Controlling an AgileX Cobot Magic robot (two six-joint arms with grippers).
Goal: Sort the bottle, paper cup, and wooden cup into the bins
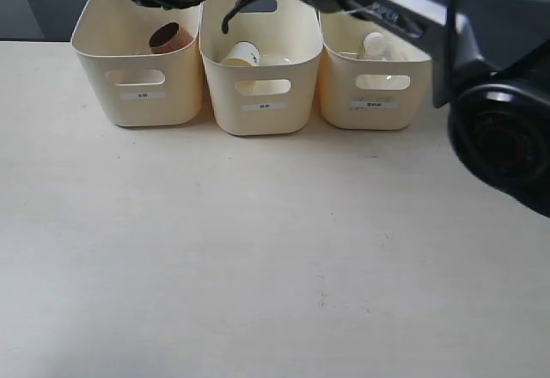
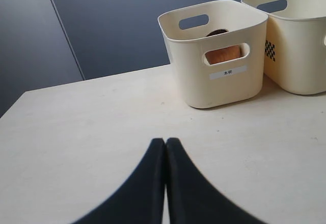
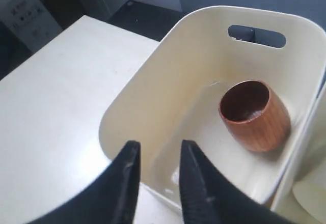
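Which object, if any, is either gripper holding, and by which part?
Nothing is held. The left gripper is shut and empty; the right gripper hangs open above the wooden cup's bin.

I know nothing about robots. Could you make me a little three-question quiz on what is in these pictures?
1. True or false: the wooden cup lies in the left bin of the exterior view.
2. Which bin holds the paper cup? A left, B middle, C right.
3. Fill in: the right gripper, above the bin with the wooden cup, has its jaws ____.

Key: 1 true. 2 B. 3 open, with nothing between them.

The bottle is in the right bin, and the left gripper is shut over the table.
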